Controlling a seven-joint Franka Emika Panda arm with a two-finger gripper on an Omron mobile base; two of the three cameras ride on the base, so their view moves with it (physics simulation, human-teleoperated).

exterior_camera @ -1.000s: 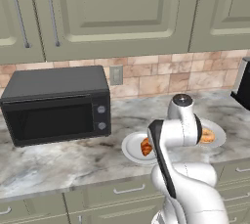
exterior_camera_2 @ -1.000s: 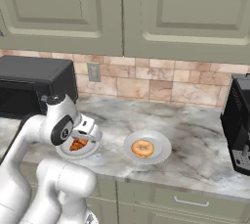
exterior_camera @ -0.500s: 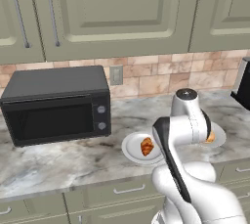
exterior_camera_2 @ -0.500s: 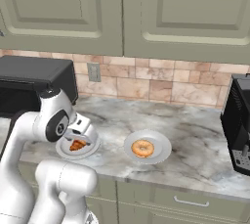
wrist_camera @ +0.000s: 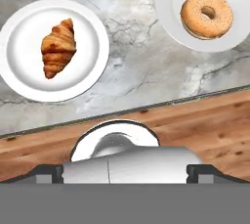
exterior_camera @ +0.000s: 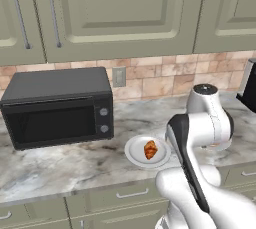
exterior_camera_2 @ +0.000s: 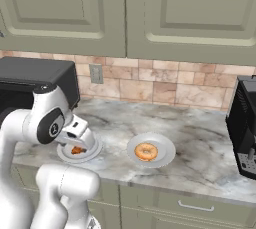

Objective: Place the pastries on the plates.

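A grey marble tabletop (exterior_camera: 75, 158) is filling the lower frame. A croissant (exterior_camera: 150, 149) is lying on a plate (exterior_camera: 135, 152) at centre, a bagel (exterior_camera_2: 146, 151) on another plate (exterior_camera_2: 167, 148) beside it. The fingers' spread is wide. A black microwave (exterior_camera: 57, 105) is sitting at left, green cabinets (exterior_camera: 120, 13) hanging above.
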